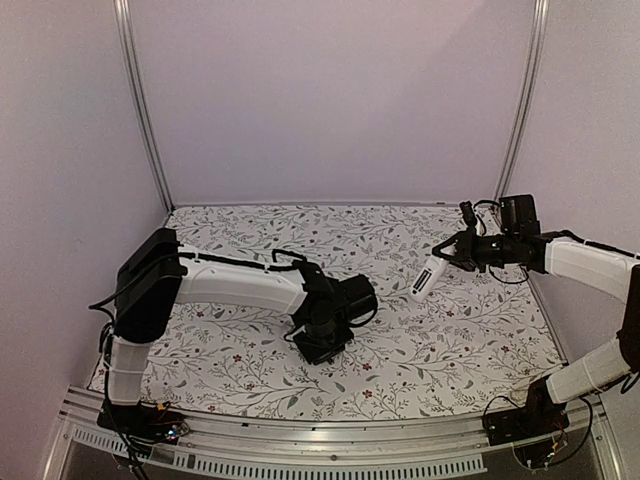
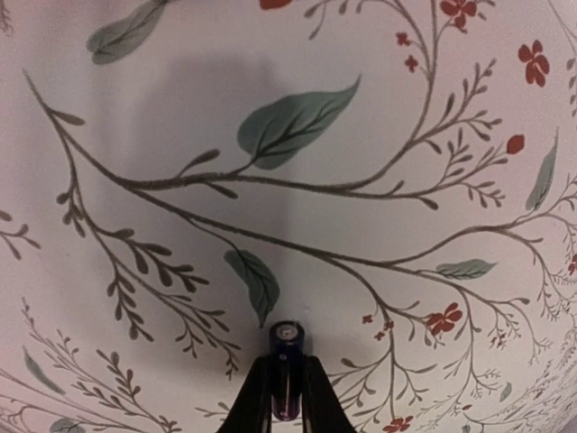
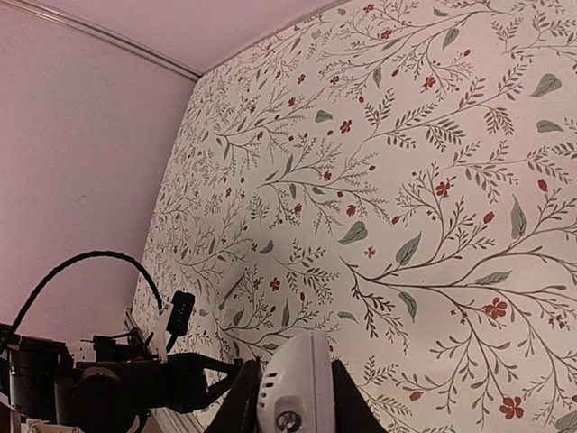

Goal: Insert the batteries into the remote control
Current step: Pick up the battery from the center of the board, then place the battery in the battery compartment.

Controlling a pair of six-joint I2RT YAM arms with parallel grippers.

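Observation:
A dark blue battery (image 2: 288,361) stands between the black fingers of my left gripper (image 2: 287,390), its metal end pointing at the camera. The jaws press on both its sides. In the top view this gripper (image 1: 326,340) points straight down at the middle of the table, and the battery is hidden there. My right gripper (image 1: 447,254) holds the white remote control (image 1: 427,279) in the air at the right, tilted down toward the left. In the right wrist view the remote control (image 3: 297,383) fills the gap between the fingers of the right gripper (image 3: 290,401), end on.
A floral cloth (image 1: 250,370) covers the table. Metal frame posts (image 1: 143,110) and plain walls close in the back and sides. A metal rail (image 1: 300,440) runs along the near edge. The left arm (image 3: 108,388) shows low in the right wrist view.

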